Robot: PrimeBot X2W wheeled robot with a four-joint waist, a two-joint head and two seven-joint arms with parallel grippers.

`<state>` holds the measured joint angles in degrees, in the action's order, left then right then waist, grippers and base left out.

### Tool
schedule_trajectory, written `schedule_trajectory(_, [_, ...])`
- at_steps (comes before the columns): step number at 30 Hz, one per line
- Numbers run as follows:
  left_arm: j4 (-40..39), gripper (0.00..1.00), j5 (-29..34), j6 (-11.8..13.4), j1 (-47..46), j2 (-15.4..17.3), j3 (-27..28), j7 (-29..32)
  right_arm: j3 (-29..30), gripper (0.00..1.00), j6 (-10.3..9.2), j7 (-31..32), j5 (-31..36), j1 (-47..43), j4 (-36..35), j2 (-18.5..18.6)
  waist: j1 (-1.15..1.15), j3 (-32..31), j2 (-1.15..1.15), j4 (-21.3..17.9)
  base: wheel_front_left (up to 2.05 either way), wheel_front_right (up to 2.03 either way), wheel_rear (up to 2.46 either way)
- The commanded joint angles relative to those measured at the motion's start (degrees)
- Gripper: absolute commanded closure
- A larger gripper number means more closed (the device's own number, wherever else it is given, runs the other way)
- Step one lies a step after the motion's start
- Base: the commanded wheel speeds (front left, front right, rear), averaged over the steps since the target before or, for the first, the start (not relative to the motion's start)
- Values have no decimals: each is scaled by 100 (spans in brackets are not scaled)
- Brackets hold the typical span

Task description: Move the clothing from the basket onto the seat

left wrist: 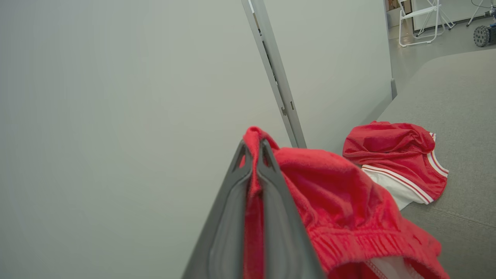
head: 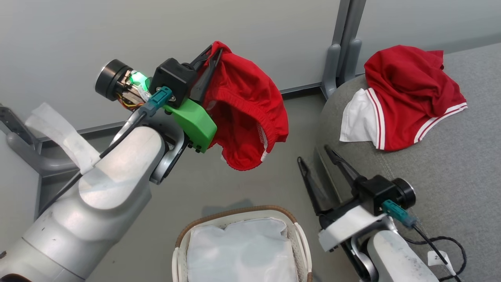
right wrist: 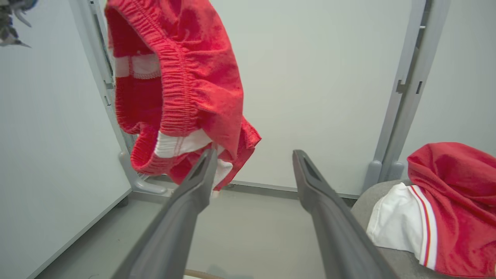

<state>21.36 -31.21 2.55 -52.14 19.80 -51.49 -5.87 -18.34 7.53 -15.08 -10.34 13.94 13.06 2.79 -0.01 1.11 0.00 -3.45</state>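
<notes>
My left gripper (head: 216, 51) is shut on red shorts (head: 242, 109) with an elastic waistband, held up in the air above the floor, left of the seat. In the left wrist view the fingers (left wrist: 267, 162) pinch a fold of the red cloth (left wrist: 329, 193). Another red garment (head: 411, 94) with white panels and striped trim lies on the grey seat (head: 450, 176). My right gripper (head: 313, 153) stands open and empty near the seat's rounded edge. The basket (head: 301, 239) sits below, showing its white liner (head: 242, 250).
Grey partition panels with a metal post (head: 344, 47) stand behind. A grey floor (head: 235, 188) lies between the basket and the wall. A black cable (head: 446, 243) trails on the seat by my right wrist.
</notes>
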Motion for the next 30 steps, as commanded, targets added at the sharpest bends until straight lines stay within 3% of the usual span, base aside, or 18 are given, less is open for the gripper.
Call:
schedule_trajectory(1, [30, 100, -12, 17, -133, -32, 1, -9, -160, 0, -8, -13, -67, 133, -55, 22, 1, -10, 0, 15, 0, 0, 0])
schedule_trajectory(7, [90, 100, -14, -19, -177, -190, -95, -24, -518, 0, -8, -13, -365, 485, -109, 24, 1, -41, 0, 140, 0, 0, 0])
schedule_trajectory(14, [22, 100, 12, -56, -192, -356, -228, -22, -343, 0, -9, -12, 169, 854, 149, 23, 1, -53, 0, 326, 0, 0, 0])
schedule_trajectory(22, [-234, 100, 12, -87, -103, -434, -360, -12, 32, 0, -8, -12, 642, 1211, 954, 20, 1, -62, 0, 487, 0, 0, 0])
schedule_trajectory(30, [-598, 100, -39, -68, 5, -494, -455, 4, -55, 0, -8, -13, 469, 1615, 1702, 20, 1, -56, 0, 584, 0, 0, 0])
